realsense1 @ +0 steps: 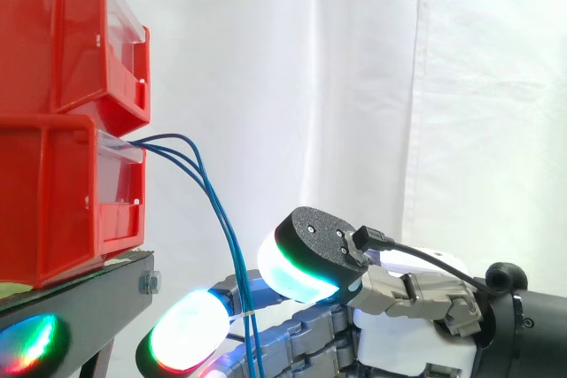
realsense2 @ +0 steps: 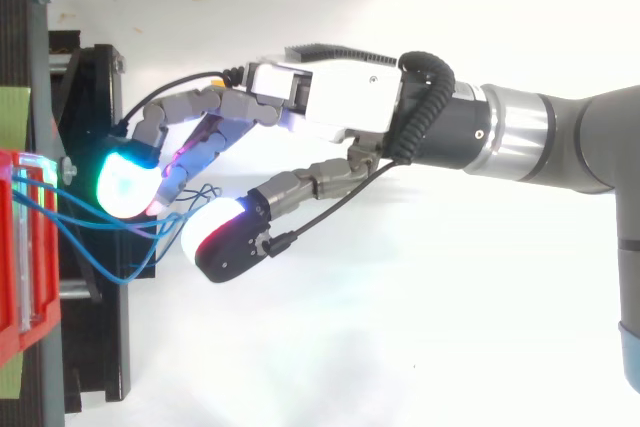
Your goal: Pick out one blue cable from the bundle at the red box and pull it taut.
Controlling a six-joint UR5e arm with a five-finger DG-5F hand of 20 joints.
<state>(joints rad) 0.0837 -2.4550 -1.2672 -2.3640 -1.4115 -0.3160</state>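
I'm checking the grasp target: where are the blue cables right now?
In the side view the blue cables leave the front of the lower red bin at left and droop rightward down to the hand.

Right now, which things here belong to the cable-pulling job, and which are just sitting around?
For the job: blue cables, the lower red bin they come out of, the hand.
Just there: upper red bin, black stand, white curtain.
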